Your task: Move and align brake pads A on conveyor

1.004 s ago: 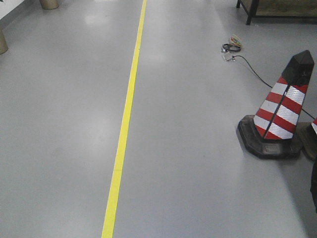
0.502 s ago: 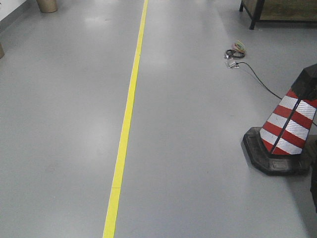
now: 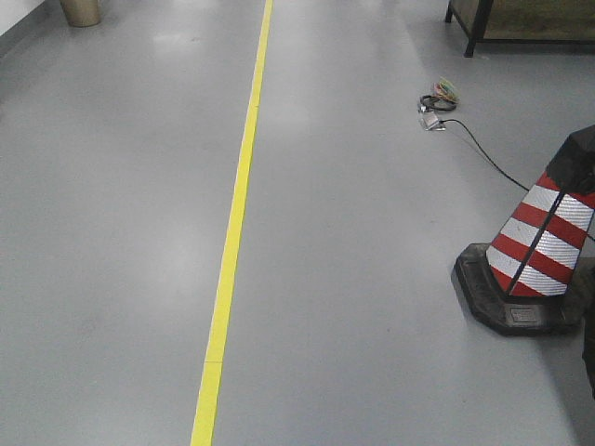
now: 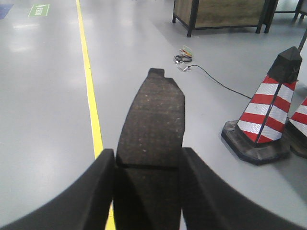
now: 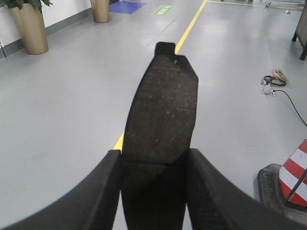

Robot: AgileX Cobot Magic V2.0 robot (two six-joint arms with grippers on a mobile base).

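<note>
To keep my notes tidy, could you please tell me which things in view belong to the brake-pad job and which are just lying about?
Belonging to the job: left brake pad, clamped in the left gripper; right brake pad, clamped in the right gripper. No conveyor shows.
Lying about: traffic cone, yellow floor line, cable coil, planter.

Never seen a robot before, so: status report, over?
Left gripper shut on left pad. Right gripper shut on right pad. Conveyor not visible. Traffic cone front right.

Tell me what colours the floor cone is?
The cone has red and white stripes, black top and base; best seen in the left wrist view.
</note>
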